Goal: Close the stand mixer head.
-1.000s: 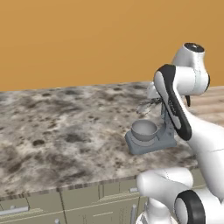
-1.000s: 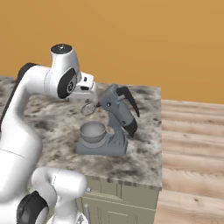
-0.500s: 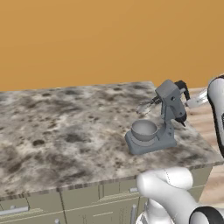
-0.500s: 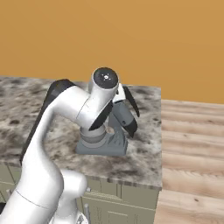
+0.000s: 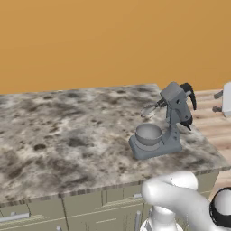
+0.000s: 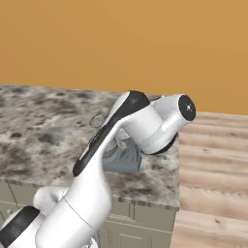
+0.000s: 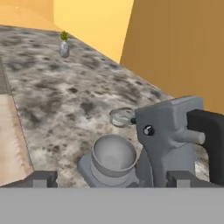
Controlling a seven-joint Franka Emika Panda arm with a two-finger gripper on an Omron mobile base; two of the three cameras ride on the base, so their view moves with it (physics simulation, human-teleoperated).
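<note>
counter (image 5: 67, 131): big marbled grey-brown slab over pale cabinets, orange wall behind, wood floor off to the right side.
arm (image 6: 131, 126): white links sweeping across the right base view, covering most of the mixer there. Wrist out over the counter's end.
stand mixer (image 5: 158, 131): small grey thing near the right-hand end of the counter, base flat on the stone.
stand mixer head (image 5: 177, 103): tilted up and back on its hinge, front end raised well clear of the bowl. Black curved piece at the back. So not closed, basically nothing done on the task yet.
bowl (image 7: 113, 154): round grey metal, sitting on the mixer base, empty as far as visible, directly under where the head should drop.
whisk (image 5: 150, 109): silver, poking out from the head's front, hanging in the air above and beyond the bowl instead of down inside it.
gripper (image 7: 110, 178): two dark tips at the bottom of the hand view, spread wide apart, nothing between them. Looking at the mixer from the side, apart from it, no contact.
left to do: pretty much everything. Get onto the top of the raised head, push it down till the whisk sits in the bowl.
</note>
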